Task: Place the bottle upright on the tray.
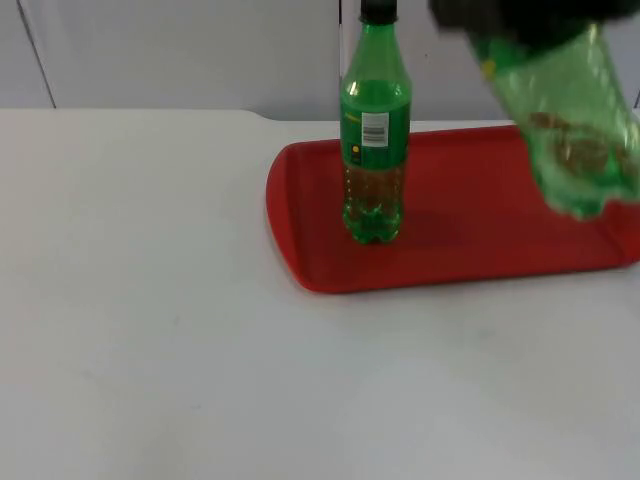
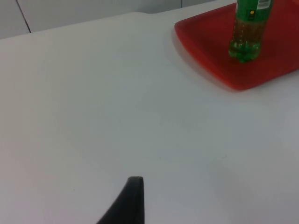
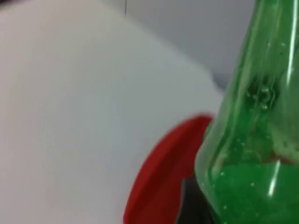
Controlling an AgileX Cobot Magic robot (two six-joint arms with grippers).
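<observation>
A green bottle with a black cap [image 1: 375, 130] stands upright on the left part of the red tray [image 1: 460, 250]. A second green bottle [image 1: 578, 130] hangs tilted above the tray's right end, its base lowest and clear of the tray. My right gripper [image 1: 520, 22] is shut on its upper part. The right wrist view has this held bottle [image 3: 252, 140] close up, with the tray [image 3: 161, 177] beneath it. My left gripper [image 2: 132, 196] waits over bare table, well left of the tray [image 2: 210, 51] and the standing bottle [image 2: 246, 32].
The white table top [image 1: 150, 300] stretches wide to the left and front of the tray. Behind the tray rises the grey partition wall [image 1: 180, 50]. The tray's right end runs to the picture's edge.
</observation>
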